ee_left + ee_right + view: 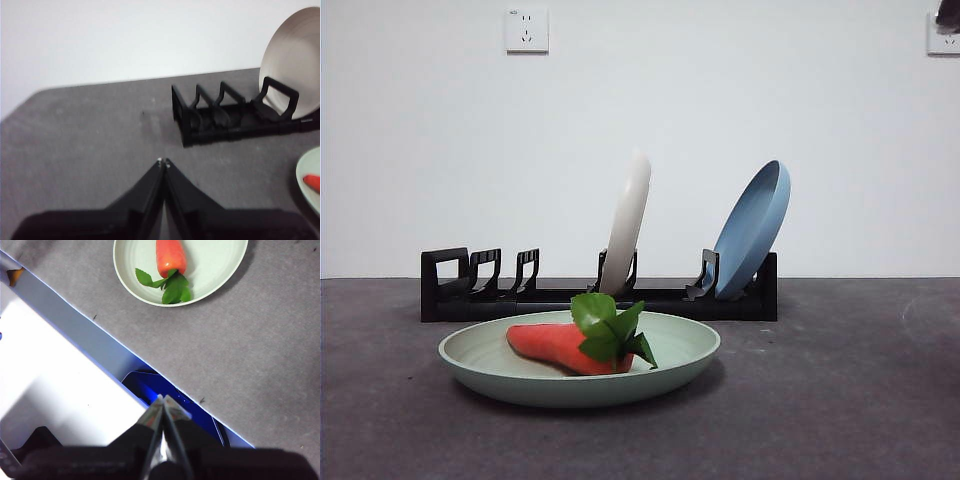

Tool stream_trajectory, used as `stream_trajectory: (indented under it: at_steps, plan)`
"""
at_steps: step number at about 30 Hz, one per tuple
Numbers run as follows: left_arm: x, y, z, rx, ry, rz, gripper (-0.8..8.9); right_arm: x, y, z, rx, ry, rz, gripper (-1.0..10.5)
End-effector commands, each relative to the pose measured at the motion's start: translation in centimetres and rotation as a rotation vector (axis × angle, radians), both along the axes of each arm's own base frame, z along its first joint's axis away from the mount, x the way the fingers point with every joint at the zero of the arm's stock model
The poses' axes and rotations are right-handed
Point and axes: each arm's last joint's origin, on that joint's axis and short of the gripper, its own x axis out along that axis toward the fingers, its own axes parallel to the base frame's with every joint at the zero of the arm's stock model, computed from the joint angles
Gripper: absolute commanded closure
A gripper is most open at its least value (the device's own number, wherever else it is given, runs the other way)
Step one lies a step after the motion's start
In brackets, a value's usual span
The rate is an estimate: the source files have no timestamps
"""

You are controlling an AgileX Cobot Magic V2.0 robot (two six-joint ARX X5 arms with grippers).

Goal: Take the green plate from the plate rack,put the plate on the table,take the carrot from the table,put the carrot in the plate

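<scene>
Left gripper (163,161) first: its two black jaws are pressed together, tips meeting, nothing between them, hanging over bare table with the squared-loop end of the rack ahead of it. Right gripper (163,398) is the same story, jaws closed tip to tip and empty, poised above the table's edge where the grey surface meets a white and blue area below.

Out from the right gripper, across open grey surface, there's the large round pale sage-green matte plate (490,355) lying flat on the flat dark grey rough table (860,400). And in it, the small orange-red toy carrot (555,345), lying on its side in the plate's well, its bunch of bright green leaves at the thick end. In the right wrist view the leaves spread toward the plate's rim. Neither gripper touches plate or carrot; both are well apart from them.

Behind the plate stands the long low black plastic plate rack (450,290), with its squared loop at one end. Its slots near the loop hold nothing. Further along, a cream-white round plate (628,215) stands on edge in a holder, nearly upright, and at the far end a blue round plate (755,225) leans back in its slot, tilted away from the cream one.
</scene>
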Motion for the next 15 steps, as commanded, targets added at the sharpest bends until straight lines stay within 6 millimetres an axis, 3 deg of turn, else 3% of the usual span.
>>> stream_trajectory:
  at_steps: [1,15]
  plan:
    - [0.0,0.02,-0.76,-0.049,0.043,0.003,8.16,0.0,0.03,-0.01,0.005,-0.003,-0.003,9.5]
    - [-0.04,0.02,-1.03,-0.049,0.071,0.004,8.16,0.0,0.03,-0.01,0.005,-0.003,-0.003,9.5]
